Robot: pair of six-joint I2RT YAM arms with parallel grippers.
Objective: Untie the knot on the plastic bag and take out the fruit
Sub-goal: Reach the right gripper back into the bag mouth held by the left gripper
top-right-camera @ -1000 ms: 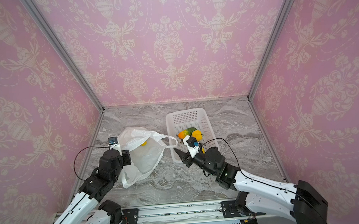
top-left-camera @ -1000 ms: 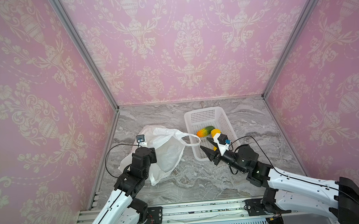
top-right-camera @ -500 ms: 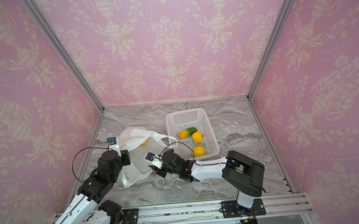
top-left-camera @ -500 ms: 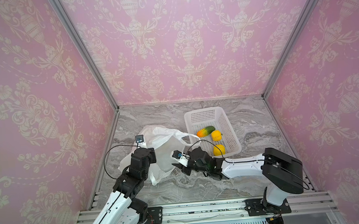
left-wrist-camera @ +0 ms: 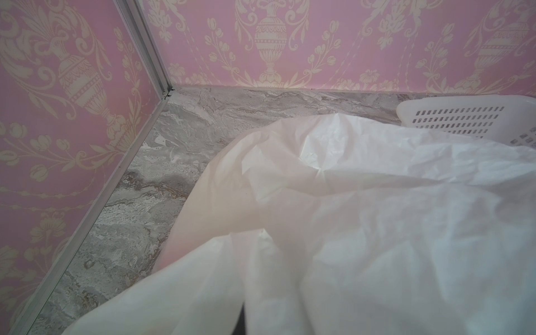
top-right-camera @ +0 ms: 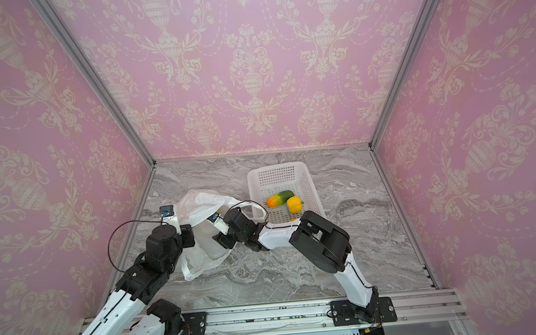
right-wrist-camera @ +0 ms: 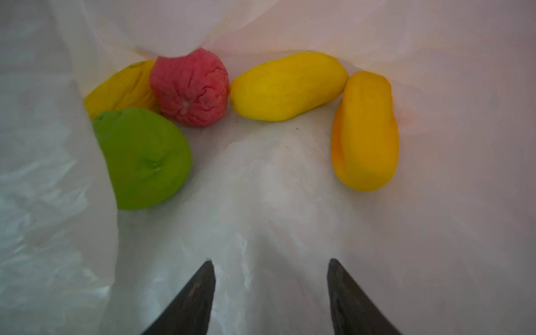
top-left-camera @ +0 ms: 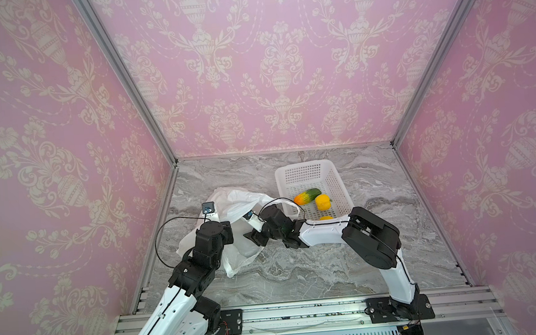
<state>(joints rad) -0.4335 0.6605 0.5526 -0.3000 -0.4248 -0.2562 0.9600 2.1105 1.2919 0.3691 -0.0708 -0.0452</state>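
The white plastic bag (top-left-camera: pixel 236 200) lies open on the marble floor, left of the basket. My left gripper (top-left-camera: pixel 228 226) is shut on the plastic bag's near edge, and the film (left-wrist-camera: pixel 377 203) drapes over its jaws. My right gripper (right-wrist-camera: pixel 269 262) is open and empty inside the bag, its dark fingers (right-wrist-camera: pixel 200 290) apart. Ahead of it lie a green fruit (right-wrist-camera: pixel 145 159), a bumpy pink-red one (right-wrist-camera: pixel 190 87) and three long yellow ones (right-wrist-camera: pixel 287 87), (right-wrist-camera: pixel 364 130), (right-wrist-camera: pixel 121 87). The knot is out of view.
The white perforated basket (top-left-camera: pixel 303 175) stands right of the bag. It holds an orange-to-green oblong fruit (top-left-camera: pixel 307 196), a round yellow one (top-left-camera: pixel 323 201) and another yellow one (top-left-camera: pixel 326 217) half hidden by my right arm. A bag handle loop (top-left-camera: pixel 282 201) reaches toward the basket. Pink walls close three sides.
My right gripper has swung left from the basket's near end into the bag's mouth. A round yellow fruit now lies at the basket's near end. The left arm has held still.
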